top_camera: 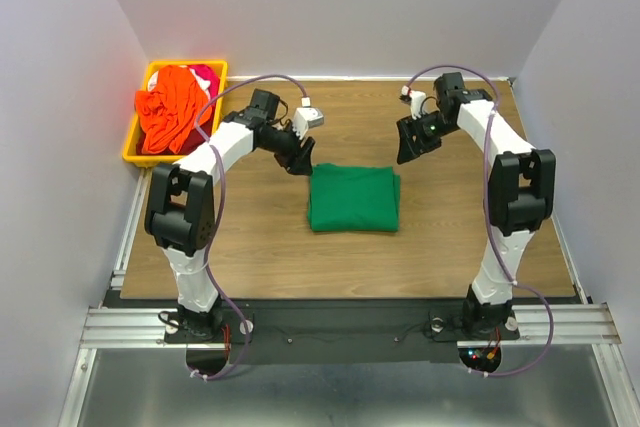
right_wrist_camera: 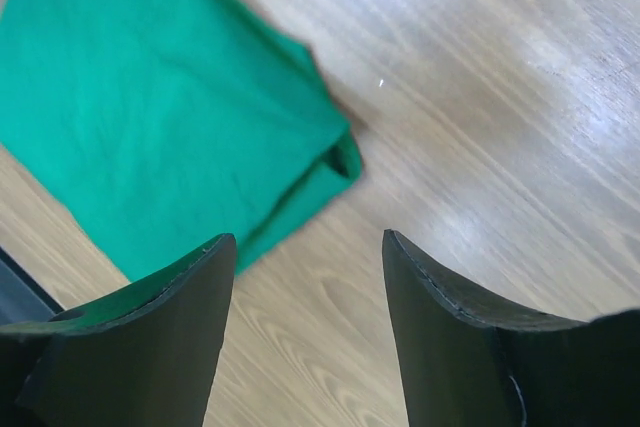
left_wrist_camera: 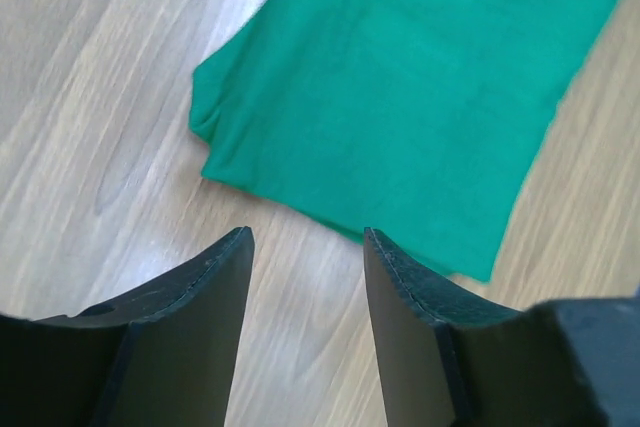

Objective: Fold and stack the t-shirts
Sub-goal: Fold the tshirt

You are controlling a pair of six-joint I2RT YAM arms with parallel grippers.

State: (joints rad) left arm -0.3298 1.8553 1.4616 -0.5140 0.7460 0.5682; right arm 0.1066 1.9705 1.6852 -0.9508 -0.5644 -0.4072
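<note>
A dark green t-shirt (top_camera: pixel 353 198) lies folded into a neat rectangle at the middle of the table; it also shows in the left wrist view (left_wrist_camera: pixel 400 87) and the right wrist view (right_wrist_camera: pixel 150 117). An orange t-shirt (top_camera: pixel 170 112) and a red-pink t-shirt (top_camera: pixel 205 75) lie crumpled in the bin. My left gripper (top_camera: pixel 300 159) hovers just off the green shirt's far left corner, open and empty (left_wrist_camera: pixel 305 237). My right gripper (top_camera: pixel 412 142) hangs off the far right corner, open and empty too (right_wrist_camera: pixel 308 239).
The yellow-orange plastic bin (top_camera: pixel 140 152) sits at the table's far left corner, partly over the edge. Bare wooden tabletop (top_camera: pixel 250 247) surrounds the folded shirt. Grey walls close in on three sides.
</note>
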